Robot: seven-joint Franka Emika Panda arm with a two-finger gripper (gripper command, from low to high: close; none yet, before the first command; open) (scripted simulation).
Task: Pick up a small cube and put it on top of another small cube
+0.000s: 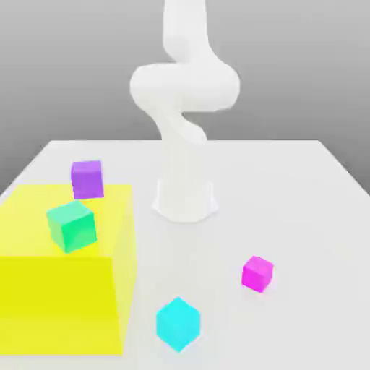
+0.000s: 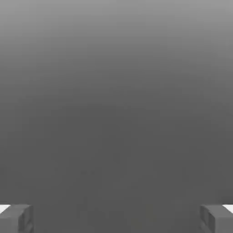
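The Panda arm [image 1: 184, 108] rose from its base on the white table [image 1: 303, 209], its claw [image 2: 116, 218] released, grey fingertips [image 2: 16, 218] spread wide against blank grey backdrop with nothing between them. The small magenta cube [image 1: 257, 273] rested on the table, well apart from the claw, near a cyan cube [image 1: 177, 323]. A green cube [image 1: 71, 225] and a violet cube [image 1: 87, 179] sat at a translucent yellow block [image 1: 61, 289].
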